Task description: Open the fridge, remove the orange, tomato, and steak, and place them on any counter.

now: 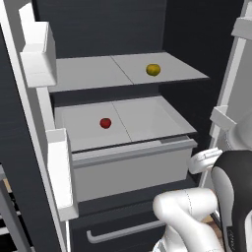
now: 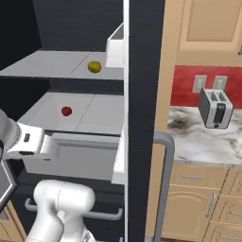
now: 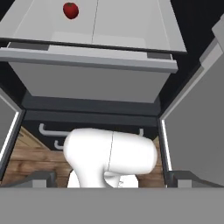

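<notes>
The fridge [image 1: 98,24] stands with both doors open. The orange [image 1: 153,69] [image 2: 94,66] rests on its upper pale grey shelf, right of the middle. One level down, the tomato [image 1: 105,122] [image 2: 66,111] [image 3: 70,10] lies on the flat shelf over a white drawer. The steak is hidden. My gripper [image 1: 204,159] [image 2: 46,145] [image 3: 111,178] hangs in front of that drawer, below and to the right of the tomato, well apart from it. It is open, its fingertips [image 3: 40,177] far apart with nothing between them. The counter [image 2: 203,139] lies right of the fridge.
The open right door's dark edge [image 2: 142,118] and its grey bar handle [image 2: 163,179] stand between the fridge interior and the counter. A steel toaster [image 2: 215,108] sits on the counter by a red wall. Left door bins [image 1: 37,54] jut inward. Dark drawers [image 1: 118,231] sit below.
</notes>
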Tool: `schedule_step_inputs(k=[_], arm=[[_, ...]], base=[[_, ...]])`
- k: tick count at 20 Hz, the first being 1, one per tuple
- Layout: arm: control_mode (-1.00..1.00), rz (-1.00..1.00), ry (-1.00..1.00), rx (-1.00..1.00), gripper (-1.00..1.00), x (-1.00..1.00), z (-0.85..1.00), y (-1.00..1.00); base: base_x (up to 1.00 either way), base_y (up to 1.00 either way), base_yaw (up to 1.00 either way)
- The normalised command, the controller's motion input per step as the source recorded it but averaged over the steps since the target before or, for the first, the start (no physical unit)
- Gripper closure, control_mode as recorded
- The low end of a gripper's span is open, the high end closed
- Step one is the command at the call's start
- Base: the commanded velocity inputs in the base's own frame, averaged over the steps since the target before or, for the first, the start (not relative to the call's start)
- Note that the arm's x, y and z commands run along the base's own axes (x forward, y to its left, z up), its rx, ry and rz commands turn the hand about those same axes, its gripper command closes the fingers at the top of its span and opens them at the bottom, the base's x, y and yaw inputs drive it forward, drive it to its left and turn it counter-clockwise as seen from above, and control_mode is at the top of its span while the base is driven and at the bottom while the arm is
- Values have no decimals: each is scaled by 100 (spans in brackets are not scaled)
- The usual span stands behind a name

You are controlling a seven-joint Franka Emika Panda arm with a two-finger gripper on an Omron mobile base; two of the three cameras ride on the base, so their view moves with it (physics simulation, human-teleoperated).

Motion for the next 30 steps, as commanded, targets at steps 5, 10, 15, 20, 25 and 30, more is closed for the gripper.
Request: schedule_step_inputs(k=[5,10,15,20,25,30], arm=[[100,0,0,0,-100,0,0,0],[-100,0,1,0,-100,0,0,3],[-100,0,-3,0,-100,2,5,36],[-100,0,-2,0,-100,13,19,32],[-100,0,-2,0,-100,27,0,36],[-100,0,-12,0,-100,33,0,20]], base=[[56,7,0],[4,3,0],[0,0,0],[0,0,0],[0,0,0],[0,0,0]])
